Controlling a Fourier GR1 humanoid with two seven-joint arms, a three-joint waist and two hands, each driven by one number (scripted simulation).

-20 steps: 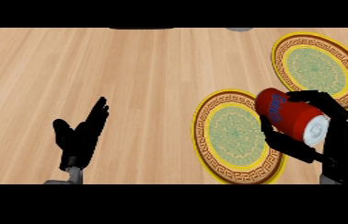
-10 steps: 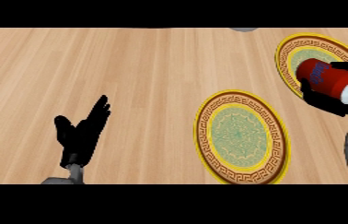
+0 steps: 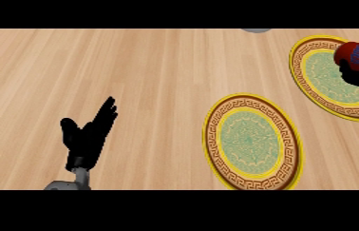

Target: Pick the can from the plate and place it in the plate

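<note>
Right hand (image 3: 349, 73) shows only as a dark sliver at the view's right edge, over the far plate (image 3: 317, 80); its finger state cannot be told. Red can (image 3: 348, 53) sits beside it, above that plate, mostly cut off. Near plate (image 3: 223, 130) carries nothing. Judged: transfer nearly done, release remaining. Left hand (image 3: 88, 137) rests open, lower left.

Red can (image 3: 348, 54), mostly cut off at right edge, over far plate (image 3: 317, 78); possibly touching it. Near plate (image 3: 254, 140) bare.
</note>
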